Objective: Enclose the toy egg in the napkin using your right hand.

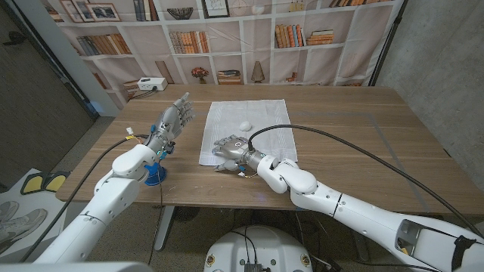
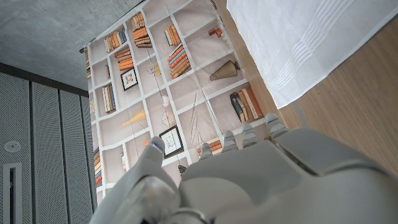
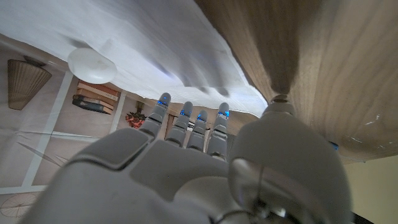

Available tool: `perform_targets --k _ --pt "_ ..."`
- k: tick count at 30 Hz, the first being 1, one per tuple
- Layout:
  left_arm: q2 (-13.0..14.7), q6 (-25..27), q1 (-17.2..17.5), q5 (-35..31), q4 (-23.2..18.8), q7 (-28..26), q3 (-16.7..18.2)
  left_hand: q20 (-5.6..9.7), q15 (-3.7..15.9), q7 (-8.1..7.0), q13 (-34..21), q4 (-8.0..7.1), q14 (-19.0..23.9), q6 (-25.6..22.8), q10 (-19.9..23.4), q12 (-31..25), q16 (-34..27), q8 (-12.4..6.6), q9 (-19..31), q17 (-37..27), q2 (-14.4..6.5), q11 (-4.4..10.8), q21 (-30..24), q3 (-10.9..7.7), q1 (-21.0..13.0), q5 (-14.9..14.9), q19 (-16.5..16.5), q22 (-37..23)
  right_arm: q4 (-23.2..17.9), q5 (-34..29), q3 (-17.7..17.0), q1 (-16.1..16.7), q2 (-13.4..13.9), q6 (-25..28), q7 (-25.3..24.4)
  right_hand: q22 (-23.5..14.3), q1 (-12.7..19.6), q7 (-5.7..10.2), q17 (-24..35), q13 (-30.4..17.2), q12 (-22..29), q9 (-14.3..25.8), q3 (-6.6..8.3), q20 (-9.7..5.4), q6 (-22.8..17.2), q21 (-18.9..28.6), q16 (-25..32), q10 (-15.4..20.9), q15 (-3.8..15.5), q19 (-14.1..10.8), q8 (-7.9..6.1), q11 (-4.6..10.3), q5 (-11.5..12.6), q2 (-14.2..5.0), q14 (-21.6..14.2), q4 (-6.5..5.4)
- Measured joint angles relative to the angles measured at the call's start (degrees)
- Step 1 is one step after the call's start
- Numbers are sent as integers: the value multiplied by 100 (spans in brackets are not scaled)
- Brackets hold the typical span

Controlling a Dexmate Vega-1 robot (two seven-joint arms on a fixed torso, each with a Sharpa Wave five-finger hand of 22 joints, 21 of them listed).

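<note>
A white napkin (image 1: 257,113) lies spread out on the wooden table, and a small white toy egg (image 1: 245,124) sits on it near the middle. My right hand (image 1: 229,149) is low over the napkin's near left edge, fingers stretched out and holding nothing. In the right wrist view its fingertips (image 3: 186,114) reach to the napkin's hem (image 3: 205,81), with the egg (image 3: 91,62) off to their left. My left hand (image 1: 172,119) is raised left of the napkin, fingers apart and empty. The left wrist view looks past the left hand (image 2: 261,180) to a napkin corner (image 2: 298,50).
A white box (image 1: 151,84) stands at the table's far left corner. A blue clamp-like part (image 1: 155,175) sits near the front table edge under my left forearm. A black cable (image 1: 340,140) arcs over the table's right half. A bookshelf backdrop hangs behind the table.
</note>
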State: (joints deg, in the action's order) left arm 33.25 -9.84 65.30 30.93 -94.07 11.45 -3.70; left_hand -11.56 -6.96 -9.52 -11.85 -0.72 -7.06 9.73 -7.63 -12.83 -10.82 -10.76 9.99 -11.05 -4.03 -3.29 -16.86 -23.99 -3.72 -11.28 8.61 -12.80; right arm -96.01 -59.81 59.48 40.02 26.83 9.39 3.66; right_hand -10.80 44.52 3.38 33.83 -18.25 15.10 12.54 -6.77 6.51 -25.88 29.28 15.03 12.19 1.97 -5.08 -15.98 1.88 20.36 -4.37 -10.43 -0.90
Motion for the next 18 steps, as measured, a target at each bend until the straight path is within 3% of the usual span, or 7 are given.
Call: perform_targets --k 5,13,18 --pt "5 -24 -6 26 33 19 16 0 0 0 0 0 0 0 0 0 0 0 0 0 0 0 0 0 0 0 0 0 134 -56 49 -13 -48 -23 -188 8 234 38 -64 40 82 -12 71 -108 -561 43 78 386 19 -253 -168 47 27 -83 -323 118" --pt "14 -64 -38 51 98 74 35 0 0 0 0 0 0 0 0 0 0 0 0 0 0 0 0 0 0 0 0 -14 288 -125 114 -41 -118 -19 -370 15 499 1 -117 71 185 -47 144 -225 -1066 82 110 729 40 -506 -288 100 65 -176 -568 237" --pt "17 -84 -60 79 146 111 40 0 0 0 1 0 0 0 0 0 0 0 0 0 0 0 0 0 0 0 0 -14 417 -132 151 -59 -164 -15 -493 15 782 -6 -171 117 312 -80 238 -354 -1601 134 166 1151 42 -784 -477 183 66 -261 -876 380"
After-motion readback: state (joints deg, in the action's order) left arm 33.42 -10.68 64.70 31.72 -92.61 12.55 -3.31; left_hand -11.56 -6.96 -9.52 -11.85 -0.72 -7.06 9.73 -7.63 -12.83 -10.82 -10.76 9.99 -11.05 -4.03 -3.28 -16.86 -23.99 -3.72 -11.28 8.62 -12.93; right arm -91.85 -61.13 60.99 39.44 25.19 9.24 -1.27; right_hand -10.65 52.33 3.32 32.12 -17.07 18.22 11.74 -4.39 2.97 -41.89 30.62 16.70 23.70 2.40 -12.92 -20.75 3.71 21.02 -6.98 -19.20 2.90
